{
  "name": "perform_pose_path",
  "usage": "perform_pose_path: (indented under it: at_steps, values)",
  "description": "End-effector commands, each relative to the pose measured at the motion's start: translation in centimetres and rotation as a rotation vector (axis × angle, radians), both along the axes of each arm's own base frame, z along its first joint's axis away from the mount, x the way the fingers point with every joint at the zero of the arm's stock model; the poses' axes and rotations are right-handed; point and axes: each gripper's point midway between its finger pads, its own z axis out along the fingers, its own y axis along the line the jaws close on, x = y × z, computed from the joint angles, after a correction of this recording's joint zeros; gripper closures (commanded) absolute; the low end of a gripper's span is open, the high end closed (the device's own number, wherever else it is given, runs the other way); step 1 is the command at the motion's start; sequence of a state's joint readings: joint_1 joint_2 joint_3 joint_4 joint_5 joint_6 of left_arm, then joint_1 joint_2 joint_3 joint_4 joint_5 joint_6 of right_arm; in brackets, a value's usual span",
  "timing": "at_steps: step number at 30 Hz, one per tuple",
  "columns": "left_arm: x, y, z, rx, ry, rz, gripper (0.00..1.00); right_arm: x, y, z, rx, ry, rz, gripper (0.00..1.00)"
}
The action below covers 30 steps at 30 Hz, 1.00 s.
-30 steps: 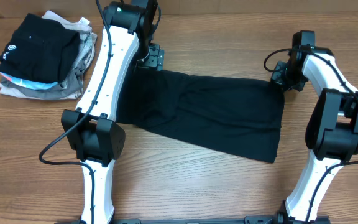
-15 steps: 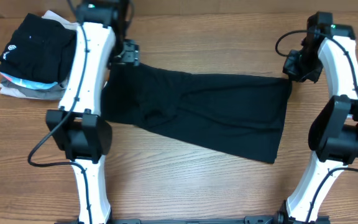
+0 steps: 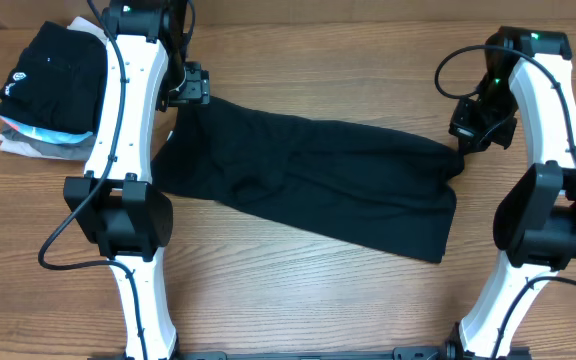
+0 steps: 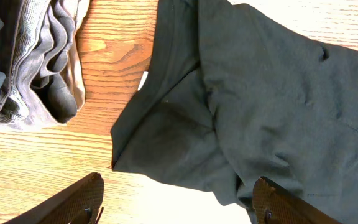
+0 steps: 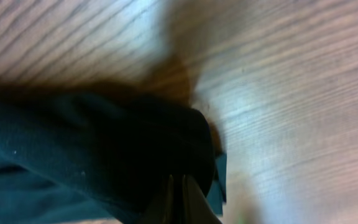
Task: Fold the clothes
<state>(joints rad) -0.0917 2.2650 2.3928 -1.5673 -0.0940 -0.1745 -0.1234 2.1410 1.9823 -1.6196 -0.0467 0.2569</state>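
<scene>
Wood-grain table (image 3: 298, 300) runs under both of your arms. The black shirt (image 3: 308, 185) lies across its middle as one long band, slanting from upper left to lower right. Most of it rests flat on the wood, with soft creases near the left end.

Your left gripper (image 3: 186, 88) is over the shirt's upper left end, jaws spread wide with nothing between them. In the left wrist view its two dark fingers (image 4: 73, 205) frame the bottom edge. One is over bare wood, the other over the cloth. A small white tag (image 4: 143, 80) peeks out at the shirt's edge.

Your right gripper (image 3: 465, 140) is clamped tight on the shirt's upper right corner. The right wrist view shows the dark cloth bunched right at the closed fingertips, with blurred table behind. From overhead that corner is drawn up toward the gripper, while the lower right corner lies free on the table.

A pile of folded clothes (image 3: 48, 85) sits at the table's upper left, just beside the left arm, a black piece on top and grey and white ones beneath.
</scene>
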Motion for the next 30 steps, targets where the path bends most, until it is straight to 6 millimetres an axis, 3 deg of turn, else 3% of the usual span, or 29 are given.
perform_pose_path:
  at_steps: [1,5,9,19,27,28,30]
  values:
    - [0.0,-0.4,1.8,-0.009,-0.04,-0.033,0.21,-0.5,1.3,3.8,-0.004,-0.072,-0.003,0.96]
    - [-0.2,-0.4,1.7,-0.006,-0.033,-0.047,0.2,-1.7,2.2,4.2,-0.002,-0.04,0.014,0.96]
    - [-0.4,-0.3,1.7,-0.003,-0.024,-0.06,0.2,-3.4,2.7,3.3,-0.01,0.019,0.005,0.96]
    - [-0.4,-0.3,1.7,-0.001,-0.021,-0.076,0.2,-9.2,1.8,-1.0,-0.093,0.131,-0.08,0.96]
    - [-0.3,-0.3,1.7,-0.001,-0.023,-0.075,0.2,-9.9,1.7,-5.5,-0.093,0.115,-0.083,0.96]
    - [-0.3,-0.3,1.7,-0.002,-0.023,-0.075,0.2,-9.9,1.7,-5.9,-0.093,0.108,-0.084,0.94]
    - [-0.4,-0.3,1.7,-0.002,-0.023,-0.075,0.2,-9.9,1.7,-6.5,-0.094,0.1,-0.091,0.79]
